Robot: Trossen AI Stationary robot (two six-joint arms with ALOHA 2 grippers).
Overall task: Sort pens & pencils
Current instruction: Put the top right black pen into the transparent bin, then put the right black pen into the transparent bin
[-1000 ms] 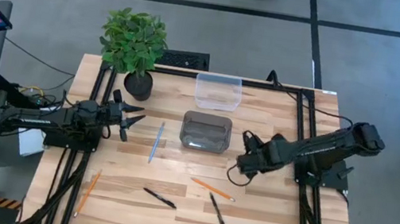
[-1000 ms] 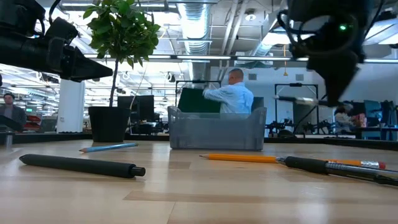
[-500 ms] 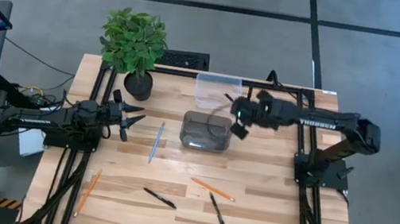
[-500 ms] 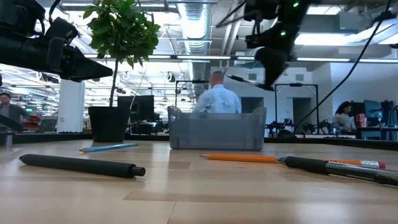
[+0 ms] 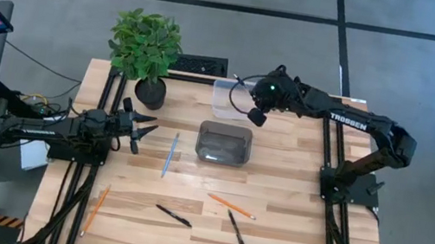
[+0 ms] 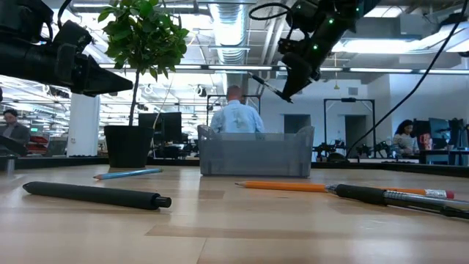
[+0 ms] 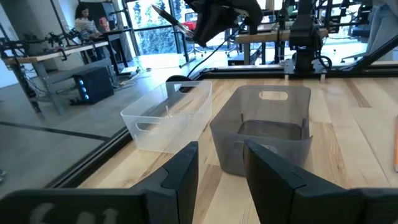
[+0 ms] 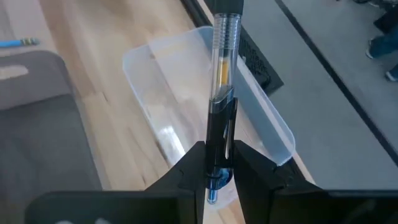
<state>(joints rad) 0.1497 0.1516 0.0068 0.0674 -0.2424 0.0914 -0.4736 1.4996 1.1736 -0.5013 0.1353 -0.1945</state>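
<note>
My right gripper (image 5: 257, 104) hangs over the clear bin (image 5: 237, 99) at the table's far edge, shut on a pen (image 8: 221, 68) with a clear barrel and a black clip section. Two black pens (image 5: 174, 216) (image 5: 236, 229) lie flat near the near edge. One orange pencil (image 5: 230, 206) lies beside them, another (image 5: 95, 208) lies at the near left, and the blue pencil (image 5: 170, 154) lies left of the grey bin (image 5: 224, 143). My left gripper (image 5: 143, 129) waits open at the table's left, above the wood. My right gripper pinches the pen's black clip section (image 8: 219, 134) between its two fingers (image 8: 186, 177). The pen lies across the fingers and sticks out sideways from them, with its blue-tipped end between them. It is lifted clear, slanting in the air above the clear bin (image 8: 186, 106).
A potted plant (image 5: 146, 49) stands at the far left corner. The grey bin (image 7: 264, 134) sits just nearer than the clear bin (image 7: 168, 115). Bare wood lies between the bins and the sticks. A person (image 6: 236, 117) stands in the room behind.
My right gripper has carried the pen from the table's right middle toward the far edge and leftward, passing by the grey bin's far side and stopping over the clear bin. It stayed shut on the pen. The left arm has kept still.
</note>
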